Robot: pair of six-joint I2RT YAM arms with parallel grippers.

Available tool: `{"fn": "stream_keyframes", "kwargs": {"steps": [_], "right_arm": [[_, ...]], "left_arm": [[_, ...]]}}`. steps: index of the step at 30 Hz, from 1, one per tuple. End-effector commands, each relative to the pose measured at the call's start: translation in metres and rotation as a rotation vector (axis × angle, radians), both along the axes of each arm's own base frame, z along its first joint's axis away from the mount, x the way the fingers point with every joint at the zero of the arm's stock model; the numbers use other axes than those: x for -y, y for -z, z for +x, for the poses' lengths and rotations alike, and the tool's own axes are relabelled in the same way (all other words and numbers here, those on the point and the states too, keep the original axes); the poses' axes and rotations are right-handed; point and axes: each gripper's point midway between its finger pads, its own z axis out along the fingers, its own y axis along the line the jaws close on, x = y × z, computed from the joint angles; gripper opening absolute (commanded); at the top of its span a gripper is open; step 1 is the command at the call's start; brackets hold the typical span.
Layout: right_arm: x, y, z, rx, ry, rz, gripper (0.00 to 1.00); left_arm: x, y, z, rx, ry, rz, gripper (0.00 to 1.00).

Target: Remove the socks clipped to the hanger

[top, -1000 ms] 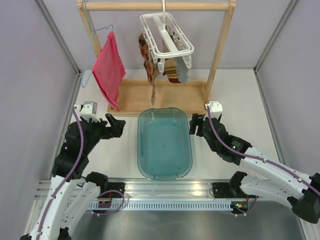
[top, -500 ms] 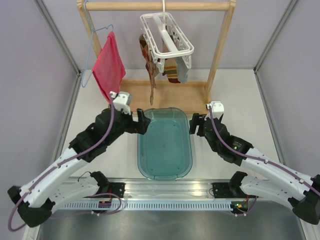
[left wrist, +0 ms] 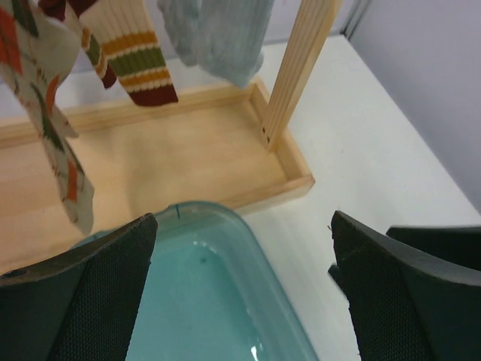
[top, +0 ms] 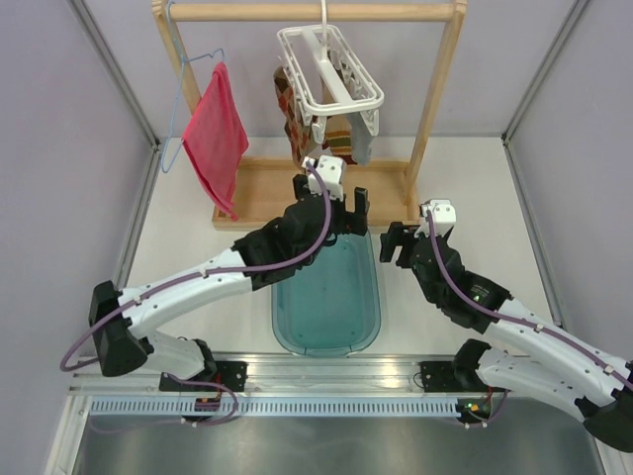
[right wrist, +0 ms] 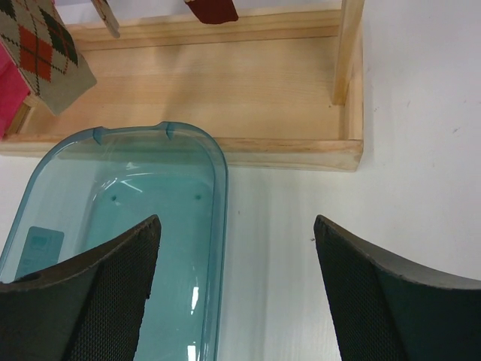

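Above the table, in the overhead view, the hanger [top: 331, 69] hangs by its hook from the top rail of a wooden rack [top: 436, 89]. The socks [top: 297, 124] dangle from its clips, well above the rack's base. The left gripper [top: 331, 195] is stretched out over the far end of a teal tub [top: 368, 297], just under the sock toes. The right gripper [top: 401, 242] hovers well above the table beside the tub's right rim.

From the left wrist, the jaws gape wide with nothing between them. A striped sock [left wrist: 135, 53], a grey sock [left wrist: 218, 34] and an argyle sock [left wrist: 45, 113] hang ahead and above, none of them touched.

From the right wrist, those jaws are also spread wide and empty, facing the tub corner and the rack's base.

The worry I'd have is the pull. The hanger rests only on its hook, so tugging a sock sideways, rather than straight down out of its clip, could swing the frame or lift it off the rail. A freed sock could also land on the wooden base and miss the tub.
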Motion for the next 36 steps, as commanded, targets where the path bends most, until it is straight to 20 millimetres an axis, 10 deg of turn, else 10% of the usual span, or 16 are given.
{"fn": "stream_keyframes", "kwargs": {"steps": [1, 20, 31, 36], "right_arm": [[0.005, -0.009, 0.004, 0.024, 0.038, 0.009, 0.87], [0.019, -0.012, -0.001, 0.051, 0.031, 0.01, 0.89], [0.024, -0.008, -0.003, 0.051, 0.028, 0.007, 0.91], [0.025, -0.007, -0.002, 0.05, 0.03, 0.002, 0.91]], "left_arm": [[0.013, -0.061, 0.023, 0.149, -0.078, -0.12, 1.0], [0.038, -0.051, 0.099, 0.248, -0.362, 0.008, 0.95], [0.025, -0.051, 0.116, 0.265, -0.418, 0.042, 0.03], [0.013, -0.049, 0.107, 0.259, -0.406, 0.039, 0.02]]}}
